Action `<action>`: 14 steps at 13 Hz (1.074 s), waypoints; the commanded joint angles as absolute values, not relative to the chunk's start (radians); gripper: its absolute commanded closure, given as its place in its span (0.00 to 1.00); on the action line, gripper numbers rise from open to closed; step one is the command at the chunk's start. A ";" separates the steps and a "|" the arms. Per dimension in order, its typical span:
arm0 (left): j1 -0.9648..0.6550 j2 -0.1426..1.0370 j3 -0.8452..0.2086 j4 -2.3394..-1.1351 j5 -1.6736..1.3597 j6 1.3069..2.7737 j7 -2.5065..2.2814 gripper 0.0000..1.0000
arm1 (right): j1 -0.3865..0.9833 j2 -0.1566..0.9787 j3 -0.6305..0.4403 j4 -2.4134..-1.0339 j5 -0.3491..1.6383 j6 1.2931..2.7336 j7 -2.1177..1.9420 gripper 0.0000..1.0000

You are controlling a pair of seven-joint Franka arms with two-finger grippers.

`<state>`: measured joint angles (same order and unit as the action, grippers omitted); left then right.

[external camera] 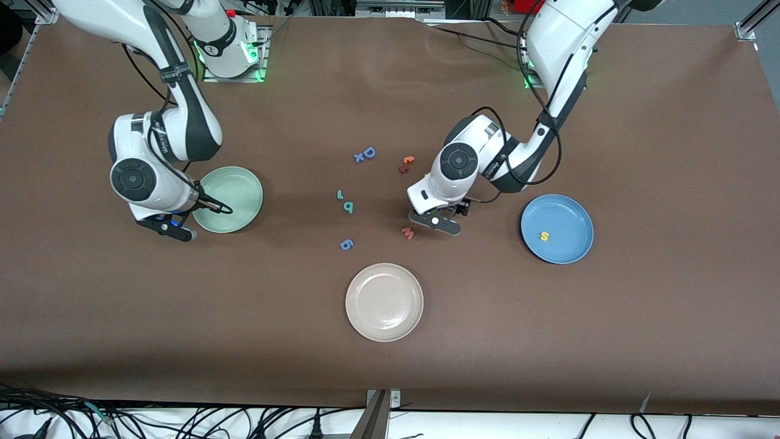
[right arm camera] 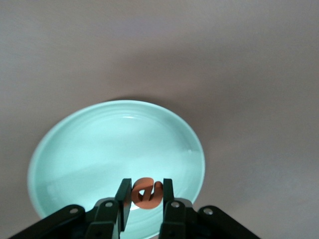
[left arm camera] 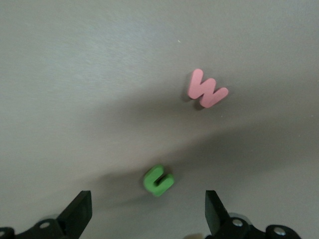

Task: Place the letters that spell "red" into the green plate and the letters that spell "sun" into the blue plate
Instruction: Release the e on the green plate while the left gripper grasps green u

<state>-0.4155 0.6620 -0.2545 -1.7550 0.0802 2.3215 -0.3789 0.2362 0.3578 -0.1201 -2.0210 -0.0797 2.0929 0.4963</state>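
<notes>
My right gripper [right arm camera: 146, 185] is shut on the orange "e" [right arm camera: 145, 194] and holds it over the green plate [right arm camera: 89, 149], just inside the rim. That plate [external camera: 234, 194] lies toward the right arm's end of the table. My left gripper [left arm camera: 147, 204] hangs open low over the table, with the green arch letter [left arm camera: 159, 179] lying just ahead of its fingertips, between them. In the front view the left hand [external camera: 434, 221] hides that letter. The blue plate [external camera: 567, 214] holds the yellow "s" [external camera: 544, 236]. The teal "r" [external camera: 339, 194] and teal "d" [external camera: 348, 207] lie mid-table.
A pink "w" [external camera: 407, 232] lies right beside the left gripper, and also shows in the left wrist view [left arm camera: 207, 89]. A blue "6" [external camera: 346, 244], a blue "D" [external camera: 367, 153] and a red-orange letter pair [external camera: 406, 163] lie around mid-table. The cream plate [external camera: 384, 302] sits nearest the front camera.
</notes>
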 commanded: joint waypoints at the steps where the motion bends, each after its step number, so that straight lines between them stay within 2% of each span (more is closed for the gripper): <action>1: -0.433 0.696 -0.244 -1.732 0.100 2.345 -0.403 0.00 | 0.212 0.403 -0.123 -2.075 -0.022 2.195 0.398 0.75; 3: -0.433 0.699 -0.242 -1.733 0.100 2.347 -0.403 0.07 | 0.210 0.434 -0.123 -2.095 -0.012 2.262 0.394 0.74; 5: -0.437 0.710 -0.242 -1.732 0.100 2.347 -0.403 0.15 | 0.210 0.445 -0.123 -2.094 -0.012 2.263 0.394 0.70; 6: -0.437 0.716 -0.242 -1.732 0.104 2.349 -0.403 0.23 | 0.210 0.443 -0.123 -2.094 -0.011 2.264 0.394 0.52; 7: -0.446 0.718 -0.244 -1.732 0.124 2.353 -0.403 0.29 | 0.210 0.445 -0.123 -2.094 -0.011 2.264 0.394 0.16; 8: -0.448 0.725 -0.244 -1.732 0.132 2.355 -0.403 0.30 | 0.210 0.440 -0.123 -2.094 -0.011 2.263 0.396 0.13; 9: -0.448 0.727 -0.244 -1.729 0.132 2.356 -0.403 0.39 | 0.212 0.431 -0.120 -2.091 -0.011 2.260 0.399 0.02; 11: -0.446 0.724 -0.245 -1.729 0.130 2.355 -0.419 0.74 | 0.215 0.373 -0.079 -2.080 -0.009 2.218 0.460 0.02; 12: -0.445 0.721 -0.245 -1.729 0.130 2.353 -0.425 0.84 | 0.215 0.347 -0.049 -2.071 -0.005 2.195 0.518 0.02; 13: -0.440 0.718 -0.245 -1.729 0.130 2.352 -0.425 0.89 | 0.215 0.322 -0.019 -2.065 -0.003 2.172 0.573 0.02; 14: -0.439 0.715 -0.245 -1.729 0.130 2.349 -0.425 0.89 | 0.215 0.299 0.018 -2.043 -0.003 2.140 0.631 0.02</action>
